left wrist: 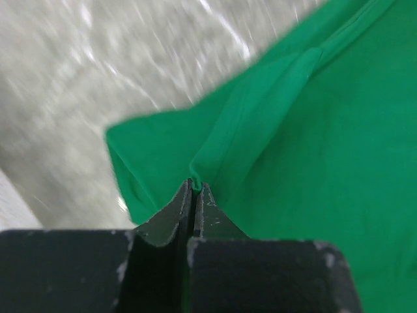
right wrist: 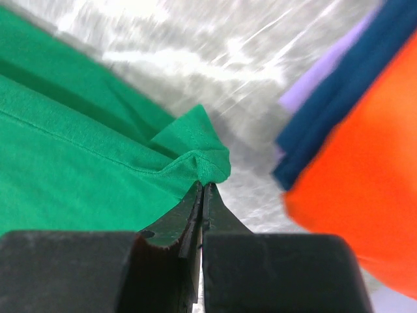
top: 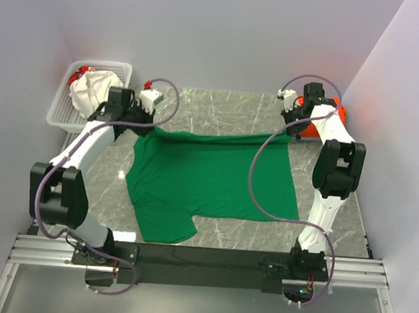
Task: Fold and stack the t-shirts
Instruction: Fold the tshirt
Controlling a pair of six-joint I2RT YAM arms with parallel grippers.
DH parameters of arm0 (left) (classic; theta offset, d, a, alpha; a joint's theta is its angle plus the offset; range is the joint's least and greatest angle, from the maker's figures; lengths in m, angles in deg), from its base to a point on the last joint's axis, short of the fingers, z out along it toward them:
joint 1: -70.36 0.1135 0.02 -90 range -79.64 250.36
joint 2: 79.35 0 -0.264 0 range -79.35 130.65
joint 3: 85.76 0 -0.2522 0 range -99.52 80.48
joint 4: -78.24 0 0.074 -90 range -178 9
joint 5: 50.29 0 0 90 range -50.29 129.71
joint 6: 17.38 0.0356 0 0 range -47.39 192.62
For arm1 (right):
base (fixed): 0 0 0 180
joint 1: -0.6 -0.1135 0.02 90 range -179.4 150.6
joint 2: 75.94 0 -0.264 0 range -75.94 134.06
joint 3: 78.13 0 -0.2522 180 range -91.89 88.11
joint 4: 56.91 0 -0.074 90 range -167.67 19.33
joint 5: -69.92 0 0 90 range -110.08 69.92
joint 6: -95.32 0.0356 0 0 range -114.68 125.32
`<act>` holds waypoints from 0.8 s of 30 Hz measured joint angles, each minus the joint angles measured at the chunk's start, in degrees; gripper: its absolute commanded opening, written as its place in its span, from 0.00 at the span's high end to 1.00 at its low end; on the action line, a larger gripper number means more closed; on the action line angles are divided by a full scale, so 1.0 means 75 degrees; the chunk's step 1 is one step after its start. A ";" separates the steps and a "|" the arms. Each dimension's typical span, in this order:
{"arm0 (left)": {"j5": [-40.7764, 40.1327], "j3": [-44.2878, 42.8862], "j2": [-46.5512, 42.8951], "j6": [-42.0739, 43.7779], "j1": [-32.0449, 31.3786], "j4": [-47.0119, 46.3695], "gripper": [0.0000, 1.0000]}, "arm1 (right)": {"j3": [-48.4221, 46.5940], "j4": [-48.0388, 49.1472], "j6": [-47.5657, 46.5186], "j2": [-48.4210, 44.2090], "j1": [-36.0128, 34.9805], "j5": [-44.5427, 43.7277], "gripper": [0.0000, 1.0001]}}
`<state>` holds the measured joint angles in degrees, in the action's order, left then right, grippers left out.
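The green t-shirt lies spread over the middle of the table, with its far edge drawn into a nearly straight line between the two arms and a sleeve trailing toward the near edge on the left. Each far corner is pinched. The left claw is closed on a small peak of stitched hem at the left corner, and the right claw is closed on the bunched corner at the right, with cloth showing between both pairs of fingers. By my reading, this is the first fold of the green shirt, caught at the point where the pull on the held edge is nearly over. The next move seems to call for both arms to set down the held edge, let go and take a new grip. They would need to keep it taut enough that it neither sags in the middle nor skews, then lay it down square before letting go. Just beside the right claw sit the orange t-shirt and the dark blue t-shirt, apparently already folded and stacked at the far right, so the right arm has little room on that side. Well apart at the far left, the white basket holds a cream-white t-shirt, crumpled and not yet folded.
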<state>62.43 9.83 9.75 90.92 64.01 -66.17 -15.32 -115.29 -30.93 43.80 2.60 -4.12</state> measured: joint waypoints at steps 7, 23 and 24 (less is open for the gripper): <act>-0.0090 0.1816 -0.0446 -0.0050 -0.0213 0.0020 0.99 | 0.1020 -0.0192 -0.0533 -0.0096 0.0017 0.0160 1.00; -0.0242 0.2270 0.0370 0.0522 -0.0609 0.0717 0.70 | 0.1451 -0.0769 -0.1154 0.0251 0.0017 -0.0044 0.70; -0.0172 0.2253 0.0370 0.0638 -0.0609 0.0845 0.69 | 0.1451 -0.0816 -0.1183 0.0251 0.0020 -0.0061 0.69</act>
<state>61.14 26.73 12.53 95.71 59.44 -59.84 -4.44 -121.41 -39.80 45.68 2.75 -4.58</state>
